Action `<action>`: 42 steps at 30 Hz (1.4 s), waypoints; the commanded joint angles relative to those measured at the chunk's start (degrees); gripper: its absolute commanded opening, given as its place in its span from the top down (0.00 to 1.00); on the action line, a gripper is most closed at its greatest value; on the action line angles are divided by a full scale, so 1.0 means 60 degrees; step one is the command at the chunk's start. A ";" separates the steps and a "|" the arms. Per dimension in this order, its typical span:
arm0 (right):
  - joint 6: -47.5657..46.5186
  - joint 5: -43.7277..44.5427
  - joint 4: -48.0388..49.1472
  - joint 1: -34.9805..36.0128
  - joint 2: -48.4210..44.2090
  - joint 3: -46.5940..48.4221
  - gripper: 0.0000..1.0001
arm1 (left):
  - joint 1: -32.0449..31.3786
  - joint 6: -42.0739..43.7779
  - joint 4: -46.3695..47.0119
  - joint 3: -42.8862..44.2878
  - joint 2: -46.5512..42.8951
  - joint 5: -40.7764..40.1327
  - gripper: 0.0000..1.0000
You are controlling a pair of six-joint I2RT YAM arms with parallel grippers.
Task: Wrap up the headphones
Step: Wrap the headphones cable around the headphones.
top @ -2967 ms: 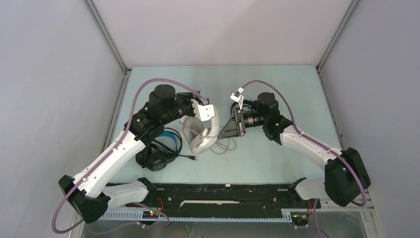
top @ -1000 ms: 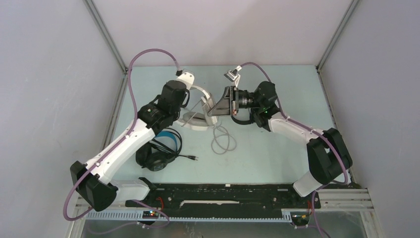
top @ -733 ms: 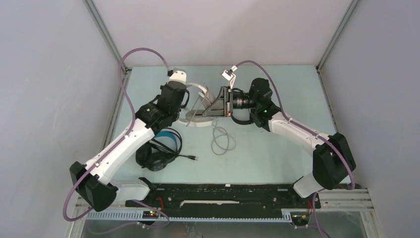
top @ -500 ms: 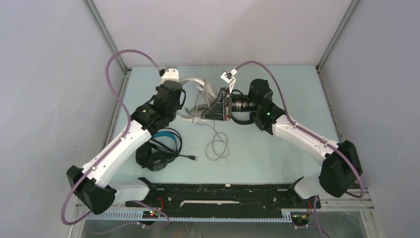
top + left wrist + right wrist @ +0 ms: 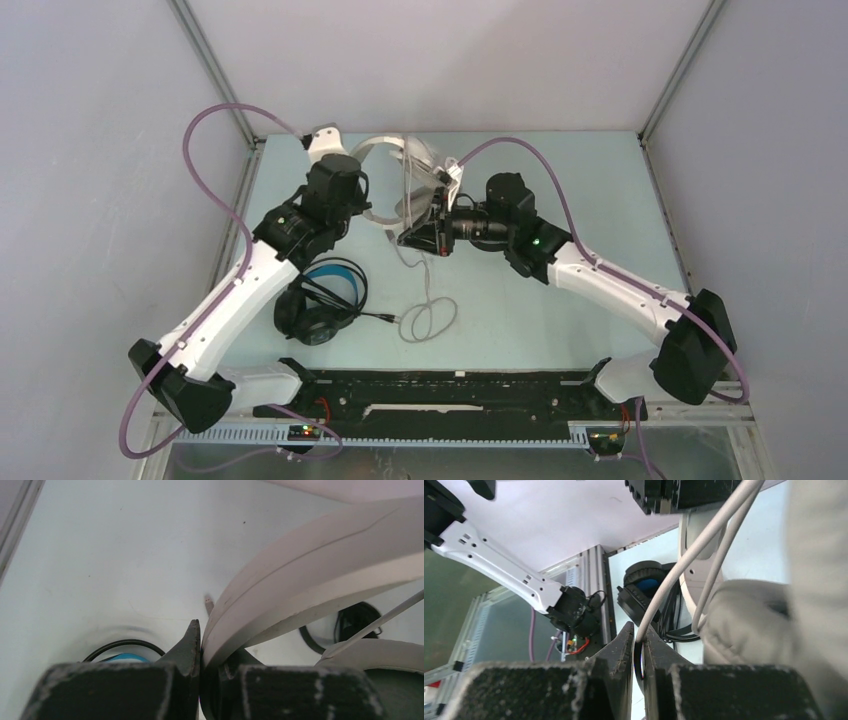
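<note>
The right arm has swung toward 12 o'clock and the left slightly toward 9 o'clock since the earlier frames. They have lifted the white headphones off the middle of the table and drawn out the grey cable, whose slack loop now trails toward 6 o'clock.

Left gripper: jaws closed on the white headband, which passes between the fingertips and arcs up toward 2 o'clock in the wrist view.

Right gripper: jaws pinched on the grey cable, which runs taut from the fingertips up past the ear cup.

Black headphones with blue headband: lying on the table at 8 o'clock, apart from both grippers, cord loose.

Step in hand, as judged: winding the cable of the white pair, with one arm anchoring the set while the other leads the cord. The next move likely calls for the right gripper to circle the cable round the headband or cups under steady tension, without letting the cord slip, while the left gripper holds firm.
</note>
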 commanded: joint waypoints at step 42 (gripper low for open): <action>-0.3990 0.6369 0.5831 0.2293 0.0741 -0.2917 0.81 | 0.0081 -0.2106 -0.0546 0.2897 -0.0627 0.0954 1.00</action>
